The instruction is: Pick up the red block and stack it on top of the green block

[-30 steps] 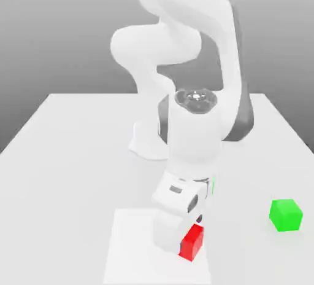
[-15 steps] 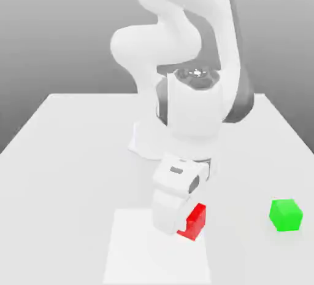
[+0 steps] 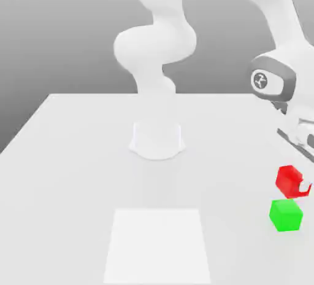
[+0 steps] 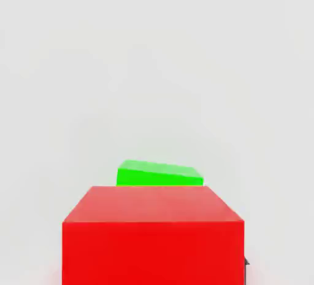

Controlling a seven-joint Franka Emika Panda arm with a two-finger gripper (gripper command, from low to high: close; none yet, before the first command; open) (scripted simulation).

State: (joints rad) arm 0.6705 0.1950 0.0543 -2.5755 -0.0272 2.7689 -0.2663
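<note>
I work over a flat white table (image 3: 73, 155) that runs back to a plain grey backdrop. A paler square patch (image 3: 158, 245) lies on the near part of the table, and my round white base (image 3: 157, 139) stands toward the far middle.

The exterior view takes in part of my arm, reaching over to that view's right, with my gripper (image 3: 297, 185) low near the table's right edge. My jaws are closed on the red block (image 3: 288, 179), which hangs clear of the table, tilted, just above the green block (image 3: 286, 215) and a little apart from it. The green block sits flat on the table.

The hand view gives what the other cannot: looking down past the red block (image 4: 153, 234), I see its broad face close up, with a strip of the green block (image 4: 159, 174) peeking out beyond its far edge and bare white table (image 4: 153, 62) all around.

I count one red block, one green block, one pale patch, one arm.
</note>
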